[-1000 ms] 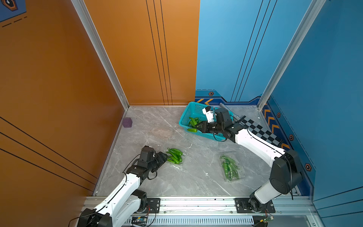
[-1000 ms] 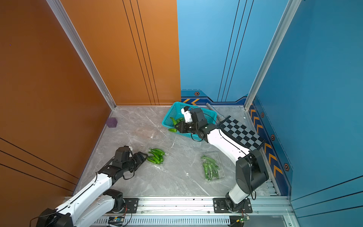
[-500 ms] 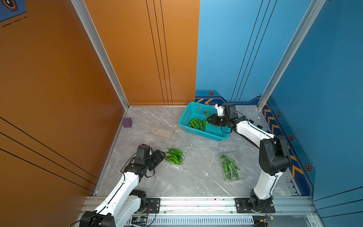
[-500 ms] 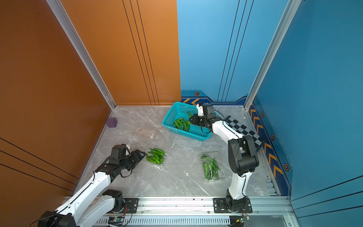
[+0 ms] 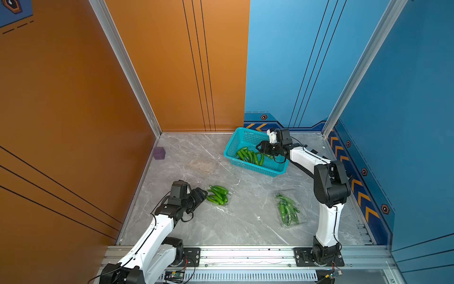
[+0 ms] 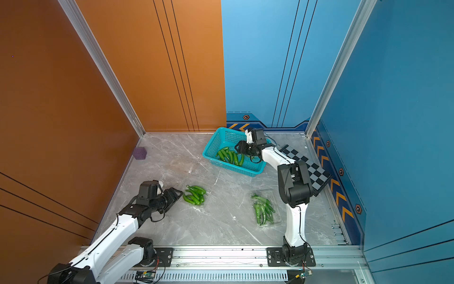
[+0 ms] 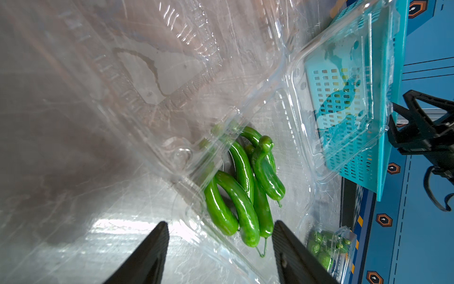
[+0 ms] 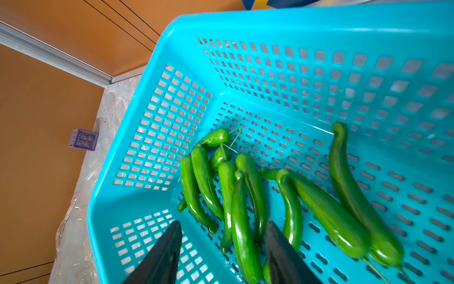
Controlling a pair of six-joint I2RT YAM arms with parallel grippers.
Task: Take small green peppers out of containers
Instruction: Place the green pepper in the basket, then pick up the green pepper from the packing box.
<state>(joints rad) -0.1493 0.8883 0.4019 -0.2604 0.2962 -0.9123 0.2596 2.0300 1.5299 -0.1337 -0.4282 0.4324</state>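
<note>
Those glossy bright-green slim chili peppers [image 8: 242, 221] gleam against the teal perforated plastic basket [image 8: 270, 24], gridded with small square holes, and the same green shows through the clear plastic clamshell trays [image 5: 302, 216]. The grey marble-patterned tabletop [image 5: 245, 221] runs with white veins, a small purple cube [image 5: 159, 153] at left of frame, a black-and-white checkerboard panel [image 6: 307, 167] at right in a top view. Behind, orange wall panels [image 5: 172, 61] with thin dark lines meet blue wall panels [image 5: 282, 61].

Pulled back the right end effector [image 5: 259, 147] from the near left corner of the teal basket [image 5: 245, 139] to its right side. Parted the jaws there. Uncovered now a heap of small green peppers [image 5: 249, 155] inside the basket.
</note>
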